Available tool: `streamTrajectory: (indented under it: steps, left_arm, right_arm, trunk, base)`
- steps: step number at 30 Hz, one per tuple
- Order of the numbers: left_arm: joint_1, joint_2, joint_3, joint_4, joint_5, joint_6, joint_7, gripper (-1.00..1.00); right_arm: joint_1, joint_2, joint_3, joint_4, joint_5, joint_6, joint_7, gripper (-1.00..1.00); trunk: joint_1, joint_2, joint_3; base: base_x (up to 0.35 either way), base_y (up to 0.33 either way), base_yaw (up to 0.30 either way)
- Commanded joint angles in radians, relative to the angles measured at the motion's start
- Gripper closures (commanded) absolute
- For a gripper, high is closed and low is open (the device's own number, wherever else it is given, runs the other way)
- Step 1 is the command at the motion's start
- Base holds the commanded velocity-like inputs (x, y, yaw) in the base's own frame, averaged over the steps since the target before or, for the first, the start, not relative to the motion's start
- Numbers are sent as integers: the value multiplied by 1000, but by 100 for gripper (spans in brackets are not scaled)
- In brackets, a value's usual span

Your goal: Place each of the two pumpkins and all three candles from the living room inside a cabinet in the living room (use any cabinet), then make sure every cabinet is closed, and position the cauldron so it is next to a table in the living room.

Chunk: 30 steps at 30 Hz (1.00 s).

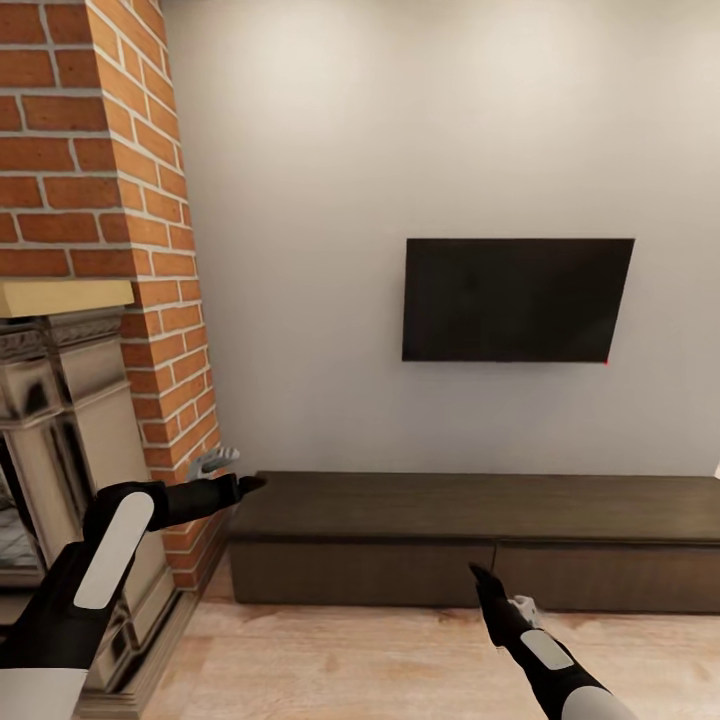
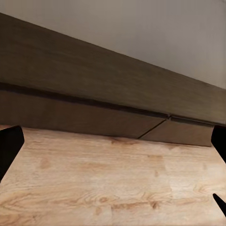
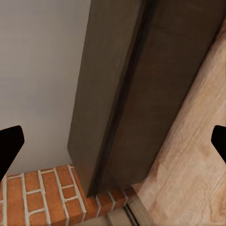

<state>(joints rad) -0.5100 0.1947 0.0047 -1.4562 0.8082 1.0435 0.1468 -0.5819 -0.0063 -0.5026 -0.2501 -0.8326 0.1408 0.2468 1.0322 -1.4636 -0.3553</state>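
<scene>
The cabinet is a long, low dark-brown unit against the white wall, and its two flat fronts sit flush and shut. My left gripper hovers at the cabinet's left end, level with its top. In the left wrist view this gripper is open, with its fingertips far apart and nothing between them. My right gripper is low in front of the seam between the two fronts. In the right wrist view it is also open and empty. The pumpkins, candles, cauldron and table are out of view.
A red brick fireplace column with a pale stone surround stands directly left of the cabinet. A black TV hangs on the wall above it. Light wood floor runs in front. A pale sliver shows at the right edge.
</scene>
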Motion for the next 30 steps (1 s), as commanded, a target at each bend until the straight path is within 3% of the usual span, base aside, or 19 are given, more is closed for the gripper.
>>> streamTrajectory:
  steps: [1, 15, 27, 30]
  left_arm:
    - [-1, 0, 1, 0, 11, 4, 10, -100]
    - [-1, -1, -3, 2, 11, 4, 10, -100]
    - [-1, -1, -3, -5, 9, 4, 11, -100]
    - [-1, -1, -1, -4, 10, 4, 11, -100]
  right_arm:
    - [0, 0, -5, 0, -6, 6, 3, -100]
    - [0, 11, -8, 0, -9, 7, 3, -100]
    - [0, 12, -16, 0, -15, 4, 3, -100]
    - [0, 12, -15, -1, -16, 3, 3, -100]
  trunk:
    - [1, -1, -1]
    - [1, -1, -1]
    - [1, -1, -1]
    - [12, -22, -11]
  base:
    - [326, -38, 0]
    - [298, -85, 0]
    - [49, -6, 0]
    - [3, 0, 0]
